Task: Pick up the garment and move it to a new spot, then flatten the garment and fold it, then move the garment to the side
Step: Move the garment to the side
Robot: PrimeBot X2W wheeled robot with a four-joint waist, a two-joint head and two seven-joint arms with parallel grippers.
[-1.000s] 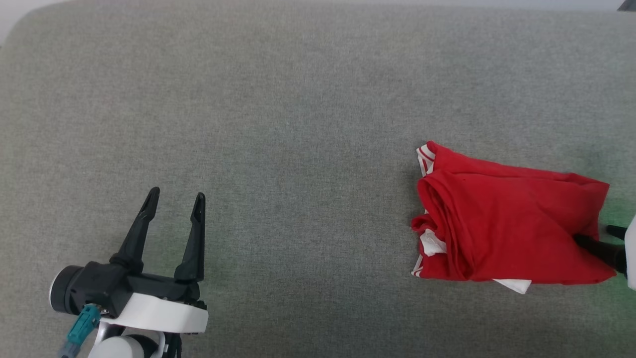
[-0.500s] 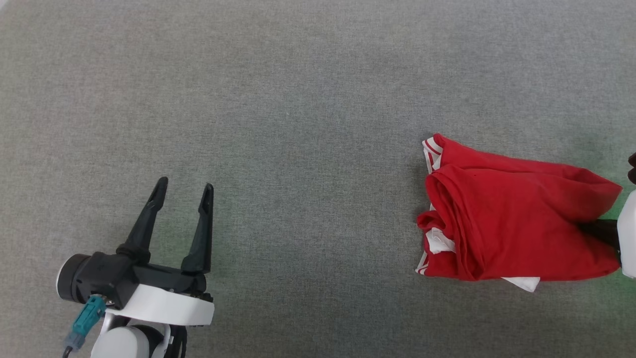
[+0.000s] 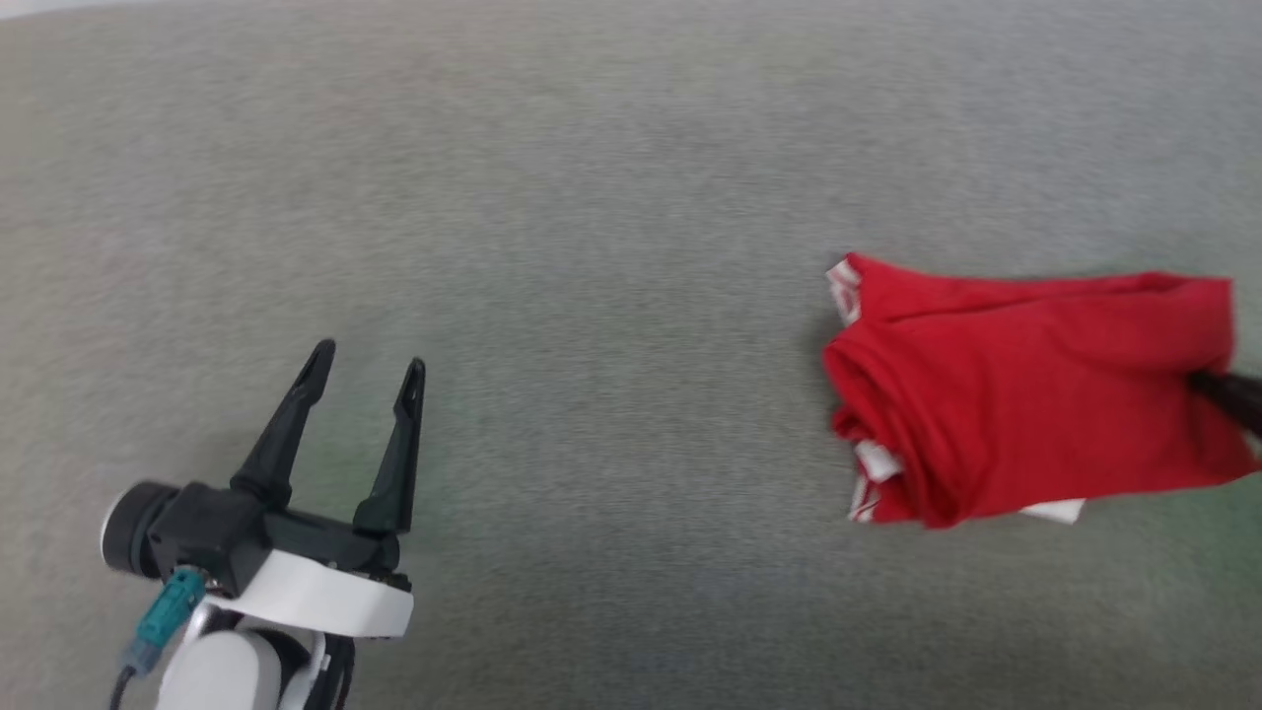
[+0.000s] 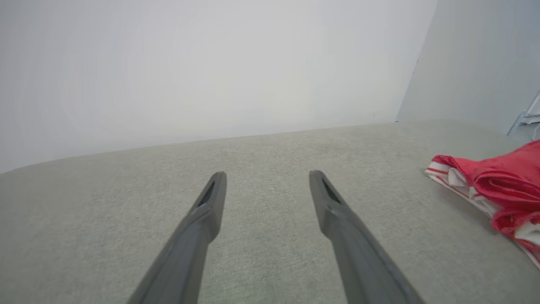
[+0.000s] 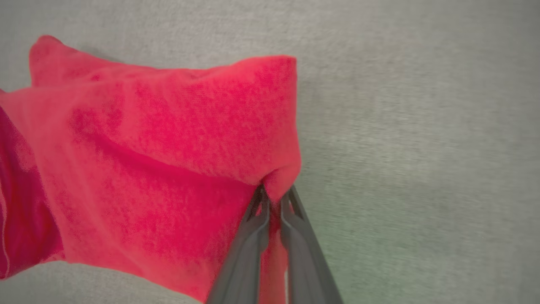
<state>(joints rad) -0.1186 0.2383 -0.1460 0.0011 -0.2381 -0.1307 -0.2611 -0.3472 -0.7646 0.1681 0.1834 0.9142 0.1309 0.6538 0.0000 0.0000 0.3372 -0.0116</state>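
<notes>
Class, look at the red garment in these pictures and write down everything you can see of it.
The garment is bright red soft fabric, with white panels and red-and-white striped trim showing at its left end. It lies bunched and loosely folded on the grey fabric surface, at the right of the head view. The right claw is shut on its right edge, pinching a small fold of cloth.

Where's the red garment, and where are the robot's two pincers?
garment [image 3: 1016, 394]: head view, middle of the red cloth.
left gripper [image 3: 370, 356]: head view, between its spread fingertips.
right gripper [image 5: 274, 193]: right wrist view, between its fingertips pinching cloth.
</notes>
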